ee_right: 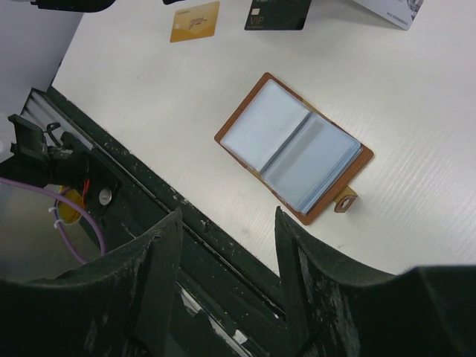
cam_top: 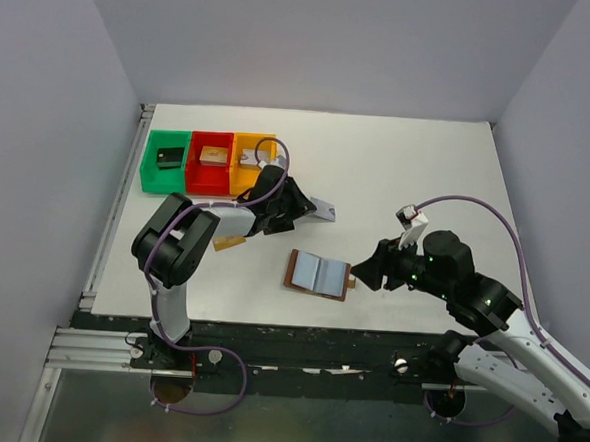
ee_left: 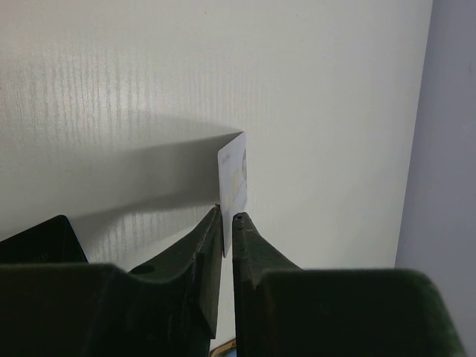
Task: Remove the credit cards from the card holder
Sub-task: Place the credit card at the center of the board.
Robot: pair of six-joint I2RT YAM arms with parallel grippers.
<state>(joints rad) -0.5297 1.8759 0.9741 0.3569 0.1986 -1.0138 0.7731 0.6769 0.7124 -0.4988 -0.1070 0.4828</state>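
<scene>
Lying open, the card holder (cam_top: 318, 274) shows pale pockets; left hand (ee_left: 227, 223) pinches a card (ee_left: 233, 175); right hand (ee_right: 227, 217) gapes.

Card holder (cam_top: 318, 275) front centre, a card (cam_top: 230, 243) to its left, three bins (cam_top: 208, 186) behind that.

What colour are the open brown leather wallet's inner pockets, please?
Pale blue-grey pockets; clearest in right wrist view.

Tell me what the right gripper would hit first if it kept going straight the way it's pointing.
Most likely the card holder, lying open just ahead of the right gripper, snap tab side nearest. Depth is unclear; it might touch the table first.
</scene>
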